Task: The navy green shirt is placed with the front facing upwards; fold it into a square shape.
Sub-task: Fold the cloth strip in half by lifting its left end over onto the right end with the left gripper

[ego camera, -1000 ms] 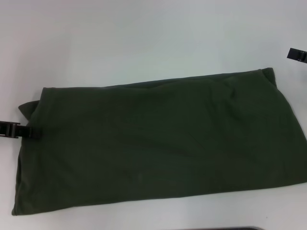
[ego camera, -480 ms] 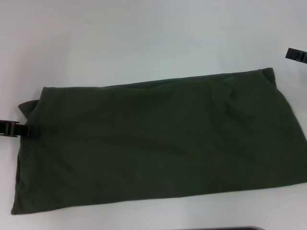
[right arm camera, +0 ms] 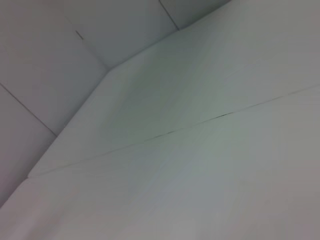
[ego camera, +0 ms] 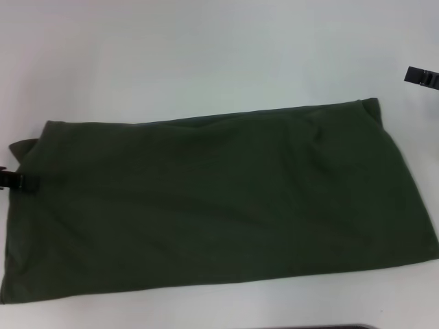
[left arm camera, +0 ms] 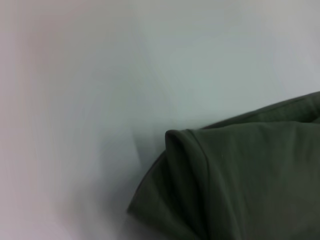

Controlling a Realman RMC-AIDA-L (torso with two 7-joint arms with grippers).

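one navy green shirt [ego camera: 219,205] folded flat, left tool [ego camera: 17,180] touching its left edge

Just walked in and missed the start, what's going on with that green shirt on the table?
The navy green shirt lies on the white table, folded into a long band with plain fabric up. The left pincer sits at the band's left end. The right pincer is off to the far right, clear of the cloth. It is not yet a square.

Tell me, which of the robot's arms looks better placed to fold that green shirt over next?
Probably the left. The left gripper is at the navy green shirt's left edge, while the right gripper hovers apart above the table.
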